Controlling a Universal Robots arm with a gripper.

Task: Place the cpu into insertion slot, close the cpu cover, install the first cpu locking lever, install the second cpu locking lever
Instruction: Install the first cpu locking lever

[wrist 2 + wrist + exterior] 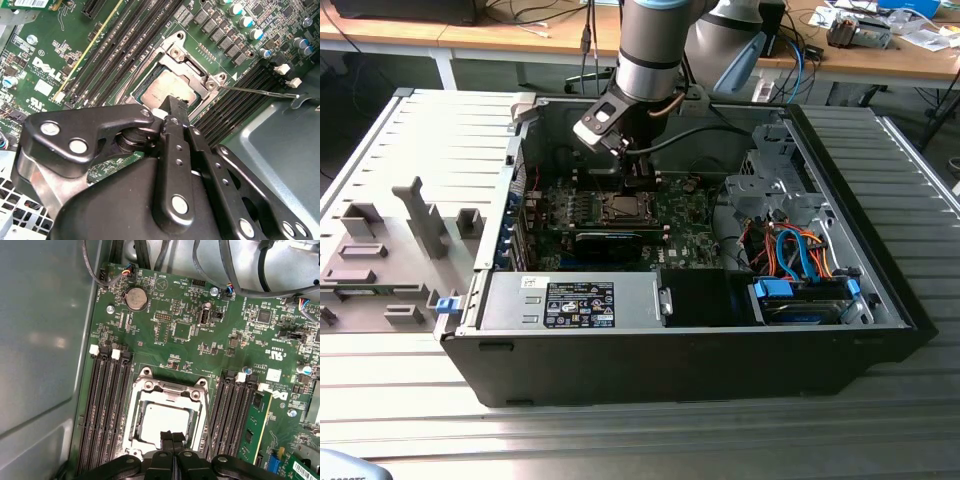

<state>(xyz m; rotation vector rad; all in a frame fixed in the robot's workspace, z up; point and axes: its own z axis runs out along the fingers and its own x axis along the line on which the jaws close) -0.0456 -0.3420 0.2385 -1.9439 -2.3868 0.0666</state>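
A black label (579, 303) is seen at the exterior view's lower centre. The gripper (171, 440), fingers pressed together and empty, is poised above the cpu (162, 421).

We are looking at a robotics lab or electronics workshop. An open desktop computer case (700, 330) is lying on its side on a ribbed metal worktable (620, 430), grey part holders standing beside it at the exterior view's left. A grey industrial robot arm (655, 45) is reaching down into the case over the green motherboard (690, 235). Behind, long wooden benches (520, 35) are running across the background, with cables (545, 15) trailing over them and small equipment and papers (880, 25) sitting on top. Orange and blue drive cables (795, 255) are showing inside the case.
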